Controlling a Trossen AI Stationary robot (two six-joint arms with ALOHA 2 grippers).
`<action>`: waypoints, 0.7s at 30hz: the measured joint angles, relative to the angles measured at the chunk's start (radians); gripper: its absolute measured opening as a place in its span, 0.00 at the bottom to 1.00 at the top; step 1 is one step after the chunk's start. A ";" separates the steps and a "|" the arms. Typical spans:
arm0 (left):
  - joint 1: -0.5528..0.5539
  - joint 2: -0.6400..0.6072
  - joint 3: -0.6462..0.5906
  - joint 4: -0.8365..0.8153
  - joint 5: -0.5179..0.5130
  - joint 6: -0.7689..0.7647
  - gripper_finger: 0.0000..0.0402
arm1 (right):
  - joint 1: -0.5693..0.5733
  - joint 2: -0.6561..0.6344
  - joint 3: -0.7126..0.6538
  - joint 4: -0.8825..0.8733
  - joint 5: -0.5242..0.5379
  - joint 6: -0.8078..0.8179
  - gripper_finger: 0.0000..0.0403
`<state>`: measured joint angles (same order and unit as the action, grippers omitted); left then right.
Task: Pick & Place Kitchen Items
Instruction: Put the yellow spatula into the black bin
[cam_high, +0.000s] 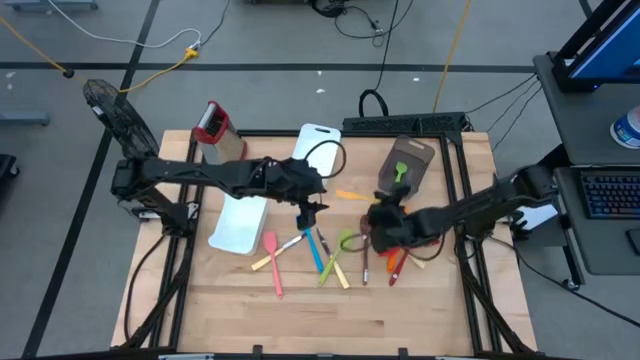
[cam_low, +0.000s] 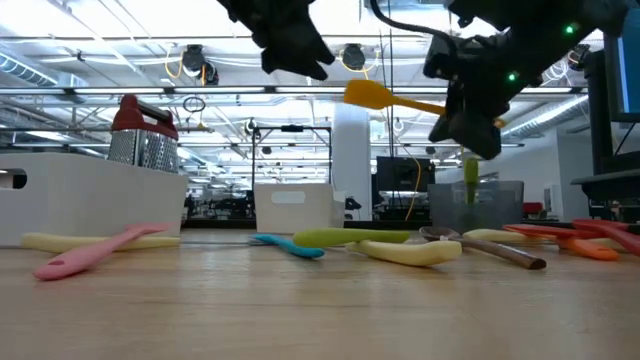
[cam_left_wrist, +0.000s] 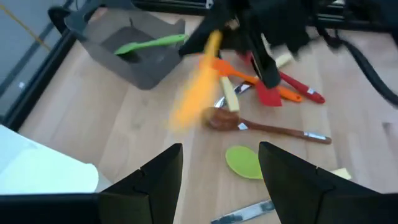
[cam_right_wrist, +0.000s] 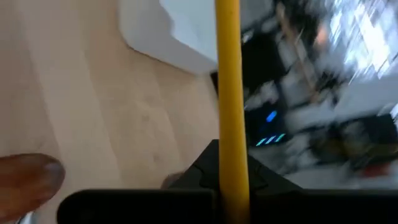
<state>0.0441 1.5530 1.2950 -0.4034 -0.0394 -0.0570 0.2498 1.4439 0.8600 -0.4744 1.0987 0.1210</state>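
Orange spatula (cam_low: 385, 97) held airborne by right end effector (cam_low: 470, 130), above table (cam_low: 300, 310).

Table evenly lit from overhead, ceiling lights (cam_low: 190, 62) glaring, orange spatula (cam_left_wrist: 194, 84) smeared by motion blur, background defocused.

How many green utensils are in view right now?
2: a green spatula in the grey bin, and a green spoon on the table amid the pile; others may be hidden.
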 joint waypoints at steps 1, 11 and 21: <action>-0.008 -0.005 -0.010 -0.006 -0.019 0.000 0.53 | -0.017 -0.023 0.000 -0.029 -0.022 0.059 0.00; -0.038 -0.026 -0.152 0.136 -0.066 -0.008 0.53 | -0.196 -0.282 0.000 -0.175 -0.285 0.486 0.00; -0.082 -0.032 -0.235 0.289 -0.066 0.051 0.53 | -0.471 -0.446 0.000 -0.330 -0.564 0.807 0.00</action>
<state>-0.0383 1.5211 1.0603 -0.1140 -0.1058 -0.0059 -0.2207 0.9974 0.8597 -0.8047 0.5350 0.9276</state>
